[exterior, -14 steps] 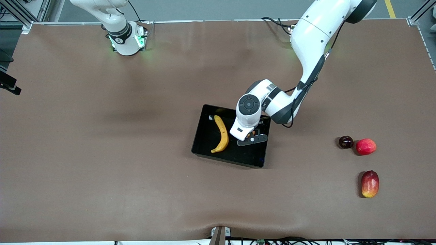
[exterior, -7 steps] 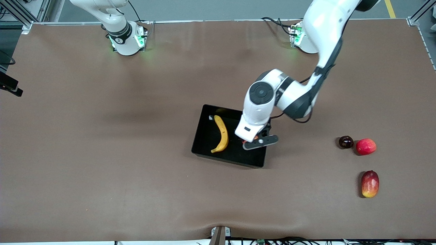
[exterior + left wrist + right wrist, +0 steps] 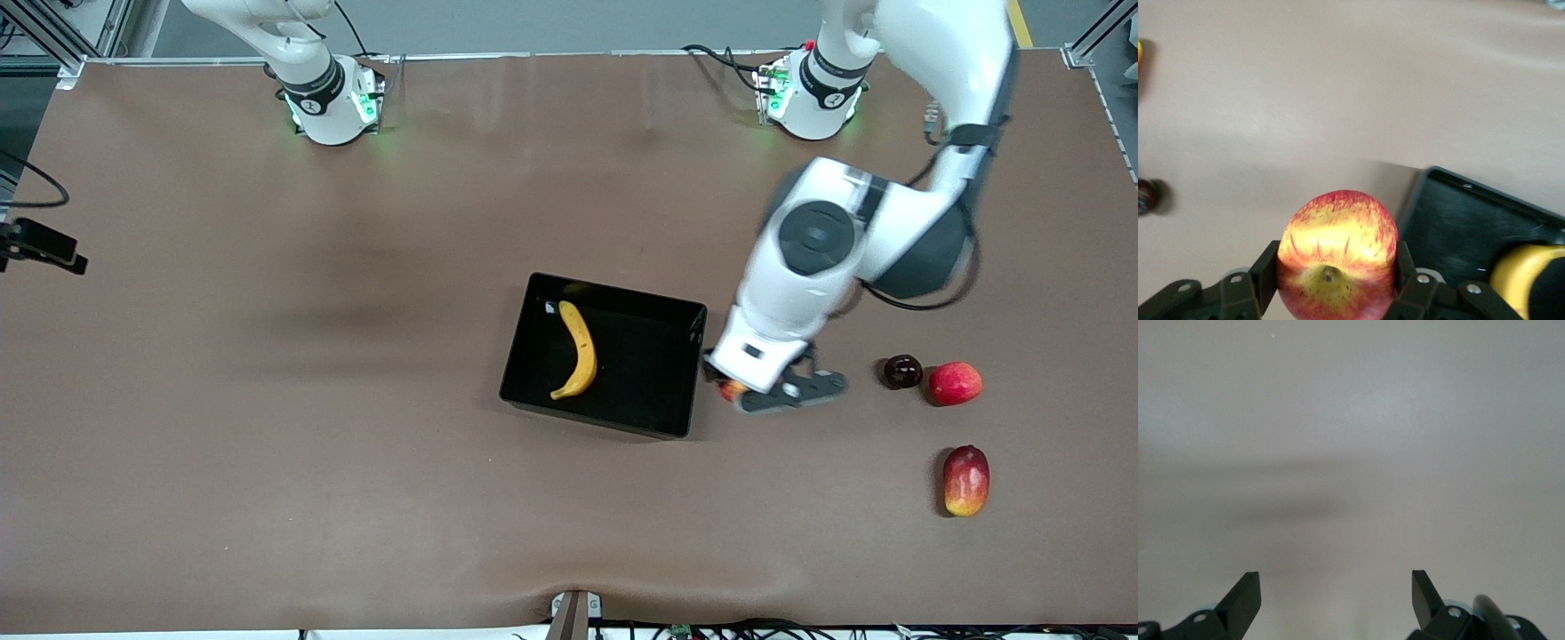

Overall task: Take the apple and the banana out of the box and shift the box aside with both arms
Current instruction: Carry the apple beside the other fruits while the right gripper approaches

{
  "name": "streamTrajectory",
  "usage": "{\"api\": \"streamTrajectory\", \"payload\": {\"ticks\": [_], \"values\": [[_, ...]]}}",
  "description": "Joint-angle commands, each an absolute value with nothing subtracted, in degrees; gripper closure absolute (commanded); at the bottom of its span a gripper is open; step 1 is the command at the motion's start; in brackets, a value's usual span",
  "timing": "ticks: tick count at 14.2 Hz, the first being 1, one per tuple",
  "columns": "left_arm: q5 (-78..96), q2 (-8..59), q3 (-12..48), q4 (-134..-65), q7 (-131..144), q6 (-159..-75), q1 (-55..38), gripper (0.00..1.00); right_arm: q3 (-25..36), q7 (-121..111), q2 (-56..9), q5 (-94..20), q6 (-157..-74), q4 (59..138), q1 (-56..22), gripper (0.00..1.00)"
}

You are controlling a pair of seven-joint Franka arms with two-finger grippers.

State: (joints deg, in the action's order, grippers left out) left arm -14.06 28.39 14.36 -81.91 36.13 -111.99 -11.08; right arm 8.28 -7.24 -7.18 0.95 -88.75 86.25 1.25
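Red-yellow apple point(image 3: 1337, 257) in left claw point(image 3: 772, 393), beside black box point(image 3: 533, 307).

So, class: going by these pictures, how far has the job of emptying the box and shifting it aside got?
Done: the apple is out of the box, clamped in the left gripper above the table beside the box, at the left arm's end. In hand: carrying it; it is not set down yet. Left: the banana lies in the box, and the box awaits both arms. The right gripper is coming down open over bare table.
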Motion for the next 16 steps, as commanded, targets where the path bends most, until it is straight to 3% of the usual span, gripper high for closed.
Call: {"api": "streamTrajectory", "payload": {"ticks": [1,8,16], "values": [[-14.4,28.7,14.9,-83.0,28.3,-110.8,-6.4,1.0,7.4,-7.0,-10.7,0.5,-88.2,85.4,1.7,0.0],[-15.5,34.6,14.7,-85.7,21.4,-115.1,2.4,1.0,7.3,-6.1,-17.2,-17.5,-90.1,85.3,-4.3,0.0],[-19.6,41.6,14.5,-88.3,19.0,-127.6,9.4,1.0,7.3,2.5,-21.2,-17.8,-97.9,85.7,-12.7,0.0]]}}
